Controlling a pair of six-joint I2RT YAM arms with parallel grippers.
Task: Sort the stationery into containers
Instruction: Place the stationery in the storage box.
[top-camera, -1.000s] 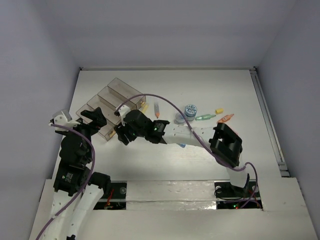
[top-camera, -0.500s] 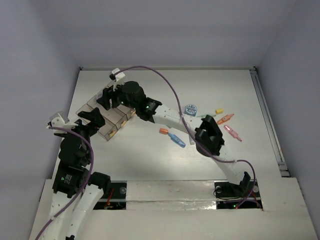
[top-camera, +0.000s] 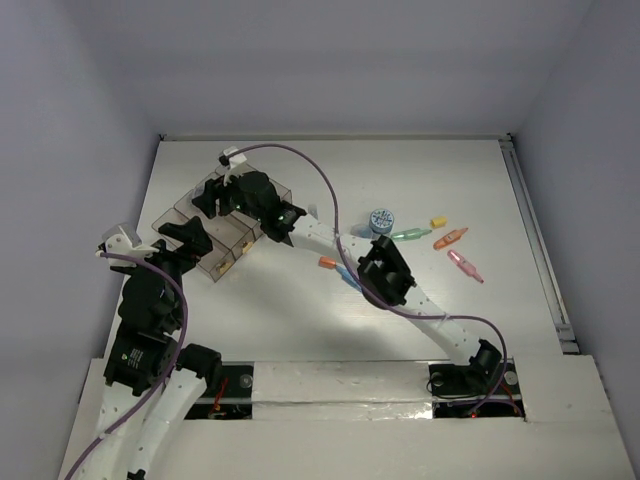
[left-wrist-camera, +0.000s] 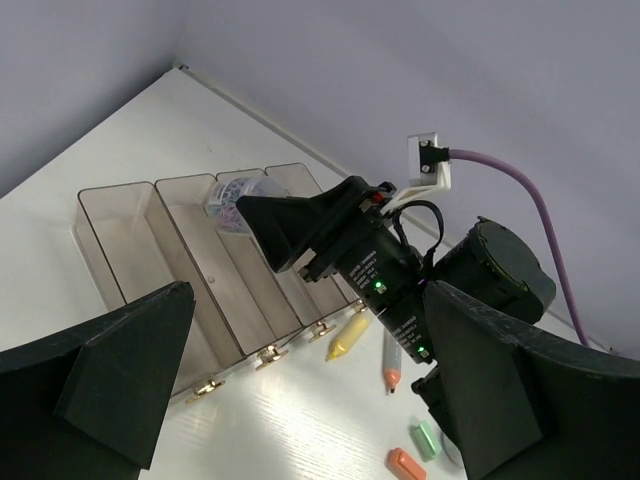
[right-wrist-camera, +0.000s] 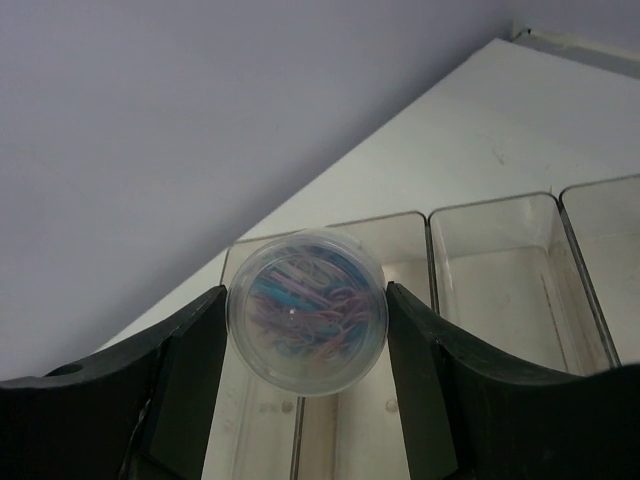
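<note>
Containers (top-camera: 228, 240) lie beneath the right claw (top-camera: 213, 192), nearer them than the left claw (top-camera: 185, 236) beside their near end; its grip is hidden from above. Left wrist: left claw gapes empty; tub (left-wrist-camera: 232, 200) half-hidden behind the right claw. Right wrist: jaws pinch the round tub, compartments directly below, long axes running toward the claw; which compartment is unclear.
</note>
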